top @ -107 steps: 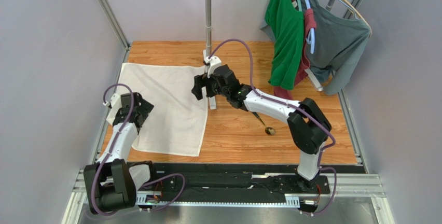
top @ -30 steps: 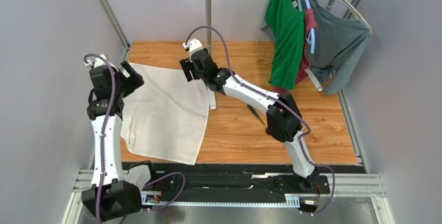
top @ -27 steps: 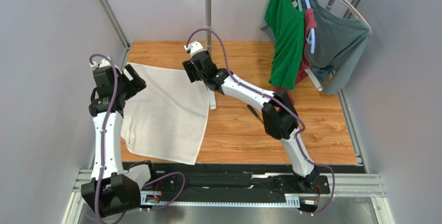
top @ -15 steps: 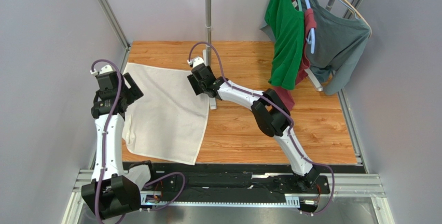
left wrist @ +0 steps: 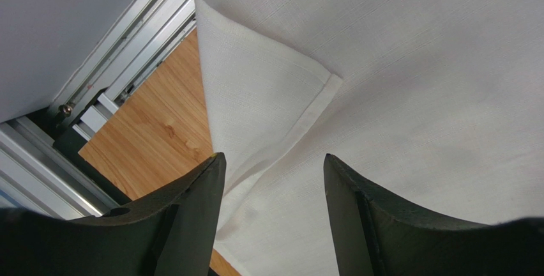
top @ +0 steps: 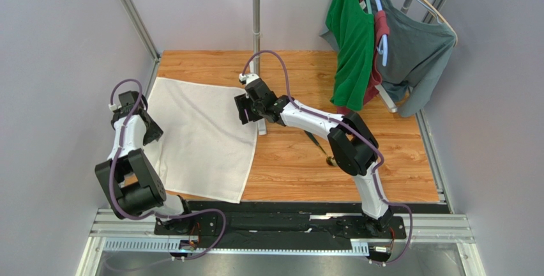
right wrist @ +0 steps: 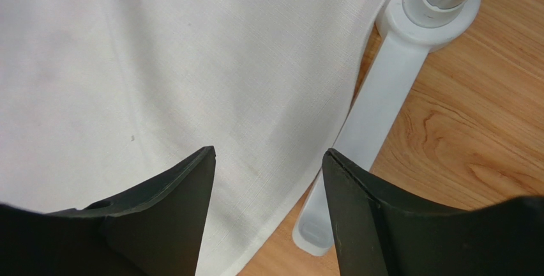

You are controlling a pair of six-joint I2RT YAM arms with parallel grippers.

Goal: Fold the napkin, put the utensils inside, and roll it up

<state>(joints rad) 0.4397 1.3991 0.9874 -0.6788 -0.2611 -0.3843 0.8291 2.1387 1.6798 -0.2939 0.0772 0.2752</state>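
Observation:
The white napkin (top: 201,135) lies spread on the left half of the wooden table. My left gripper (top: 151,133) hangs open over its left edge. In the left wrist view the left gripper (left wrist: 273,156) holds nothing, and a turned-over corner (left wrist: 268,91) of the napkin (left wrist: 415,97) lies just ahead of it. My right gripper (top: 244,114) is open above the napkin's right edge. The right wrist view shows the right gripper (right wrist: 269,150) empty over the napkin (right wrist: 159,65). The spoon (top: 317,143) lies on bare wood, its brassy bowl partly hidden by the right forearm.
The white pole stand (top: 256,27) rises just behind the right gripper, and its foot (right wrist: 383,110) lies beside the napkin's hem. A green shirt (top: 351,46) and a grey shirt (top: 415,52) hang at the back right. A metal frame rail (left wrist: 128,59) borders the table's left edge.
The left arm pulled back from the napkin's far left corner to its left edge, its jaws narrowing a little. The right gripper came down over the right edge. The napkin lies flatter.

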